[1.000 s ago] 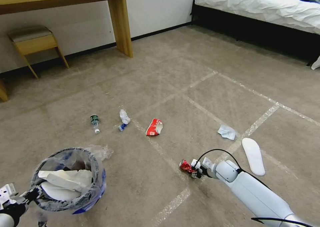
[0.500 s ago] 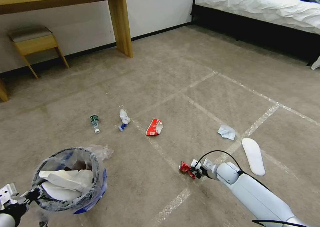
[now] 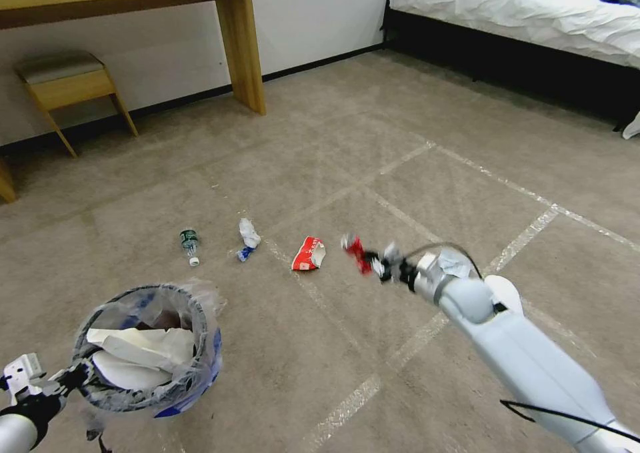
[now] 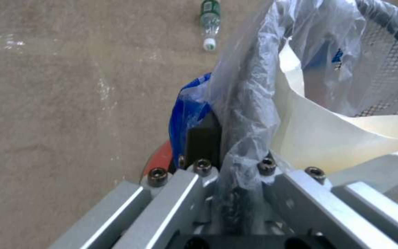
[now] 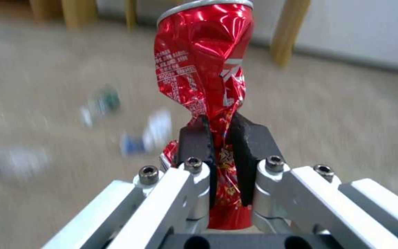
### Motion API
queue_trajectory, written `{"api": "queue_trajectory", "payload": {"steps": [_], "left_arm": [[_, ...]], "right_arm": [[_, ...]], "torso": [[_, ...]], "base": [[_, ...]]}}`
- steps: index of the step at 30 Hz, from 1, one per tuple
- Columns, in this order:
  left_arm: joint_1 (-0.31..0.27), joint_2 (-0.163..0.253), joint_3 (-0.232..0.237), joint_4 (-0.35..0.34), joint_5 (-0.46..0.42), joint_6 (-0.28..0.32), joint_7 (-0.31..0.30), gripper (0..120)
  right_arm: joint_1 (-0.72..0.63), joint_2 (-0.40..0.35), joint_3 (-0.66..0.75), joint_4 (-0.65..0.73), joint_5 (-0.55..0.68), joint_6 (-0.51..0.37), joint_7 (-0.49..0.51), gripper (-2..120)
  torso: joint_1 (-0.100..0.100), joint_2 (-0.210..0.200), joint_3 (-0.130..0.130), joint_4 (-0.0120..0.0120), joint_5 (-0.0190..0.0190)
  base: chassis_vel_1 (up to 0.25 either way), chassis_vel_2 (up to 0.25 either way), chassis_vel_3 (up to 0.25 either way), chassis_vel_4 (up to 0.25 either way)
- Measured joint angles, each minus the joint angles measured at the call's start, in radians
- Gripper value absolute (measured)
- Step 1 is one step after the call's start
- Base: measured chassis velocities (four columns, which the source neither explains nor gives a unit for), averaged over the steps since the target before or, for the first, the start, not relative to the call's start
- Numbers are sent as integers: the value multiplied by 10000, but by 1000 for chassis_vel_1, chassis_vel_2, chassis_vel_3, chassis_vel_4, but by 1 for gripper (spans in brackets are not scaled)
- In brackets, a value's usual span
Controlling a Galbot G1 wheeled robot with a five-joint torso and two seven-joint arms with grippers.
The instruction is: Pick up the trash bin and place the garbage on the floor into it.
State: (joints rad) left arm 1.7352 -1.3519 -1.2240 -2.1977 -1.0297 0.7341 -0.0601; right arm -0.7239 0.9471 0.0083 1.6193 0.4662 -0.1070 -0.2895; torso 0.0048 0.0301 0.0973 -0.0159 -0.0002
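Note:
The trash bin (image 3: 201, 373), lined with clear-and-blue plastic and holding white paper, hangs low at the near left. My left gripper (image 3: 70, 378) is shut on its dark rim (image 4: 249, 86), pinching rim and bag in the left wrist view (image 4: 229, 138). My right gripper (image 3: 377, 263) is raised above the floor (image 3: 280, 346) at mid-frame, shut on a crushed red can (image 3: 355, 250). The right wrist view shows the can (image 5: 204, 58) upright between the black pads (image 5: 219, 138). On the carpet lie a green-labelled bottle (image 3: 190, 243), a white-and-blue wrapper (image 3: 248, 236), a red wrapper (image 3: 309, 253) and a white insole (image 3: 510, 292), partly behind my right arm.
A wooden desk leg (image 3: 241, 46) and a small stool (image 3: 67, 83) stand by the far wall. A bed (image 3: 533, 13) fills the far right. Whitish tape lines (image 3: 413, 226) cross the carpet. Open floor lies between the bin and my right arm.
My right gripper has lifted the red can off the carpet and carried it up and away from me. The bin in my left gripper has shifted slightly to the right.

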Motion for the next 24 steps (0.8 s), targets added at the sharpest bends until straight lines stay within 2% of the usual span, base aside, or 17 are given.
{"api": "queue_trajectory", "payload": {"steps": [4, 6, 10, 12, 14, 19, 24], "left_arm": [[-45, 20, 64, -50, 0, 4, -19, 1], [-128, 88, 165, -195, -22, 6, -85, 1], [-128, 134, 215, -285, -46, 11, -102, 1], [-138, 155, 244, -351, -79, 12, -130, 1], [-141, 162, 250, -363, -85, 12, -140, 1], [-122, 233, 254, -398, -90, 17, -151, 1], [-78, 273, 253, -407, -90, 18, -152, 1]], "right_arm": [[85, -129, 10, 809, 417, -84, 205, 8], [409, -435, -227, 2410, 1323, -363, 564, 8], [824, -538, -730, 3159, 2233, -477, 869, 8], [1436, -535, -1516, 3824, 3403, -712, 1388, 8], [1680, -492, -1843, 3998, 3754, -827, 1614, 8], [3339, 191, -3760, 4384, 5204, -1461, 3037, 8], [4658, 793, -4993, 4221, 5991, -2085, 3675, 8]], "torso": [[0, -1, 0, 0, 2], [0, -1, 0, -2, 3], [0, 0, -1, -2, -1], [0, 0, -1, -1, 1], [0, 0, -1, -2, 0], [0, 0, -1, 0, 0], [0, 0, -1, 0, -1]], "base": [[0, 0, 0, 0], [0, 0, 0, 0], [0, 0, 0, 0], [0, 0, 0, 0], [0, 0, 0, 0], [0, 0, 0, 0], [0, 0, 0, 0]]}}
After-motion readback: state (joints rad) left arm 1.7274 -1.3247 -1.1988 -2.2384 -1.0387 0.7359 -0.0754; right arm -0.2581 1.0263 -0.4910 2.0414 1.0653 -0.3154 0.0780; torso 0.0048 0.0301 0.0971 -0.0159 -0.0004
